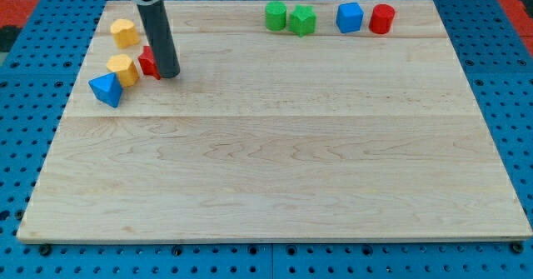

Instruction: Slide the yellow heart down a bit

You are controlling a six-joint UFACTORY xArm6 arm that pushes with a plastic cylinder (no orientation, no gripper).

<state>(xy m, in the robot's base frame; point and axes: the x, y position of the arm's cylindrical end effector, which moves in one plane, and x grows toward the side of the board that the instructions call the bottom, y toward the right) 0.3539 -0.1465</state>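
Two yellow blocks lie near the board's upper left. The upper one looks like the yellow heart; the lower one looks like a hexagon. My tip [169, 75] rests on the board just right of a red block [147, 62], which the rod partly hides. That red block sits between my tip and the yellow hexagon, close by the hexagon's right side. A blue triangle [106, 89] lies just below and left of the hexagon.
Along the view's top stand a green block [276, 16], a green star-like block [303, 20], a blue cube [350, 17] and a red cylinder [381, 19]. The wooden board [275, 179] ends in edges above a blue pegboard.
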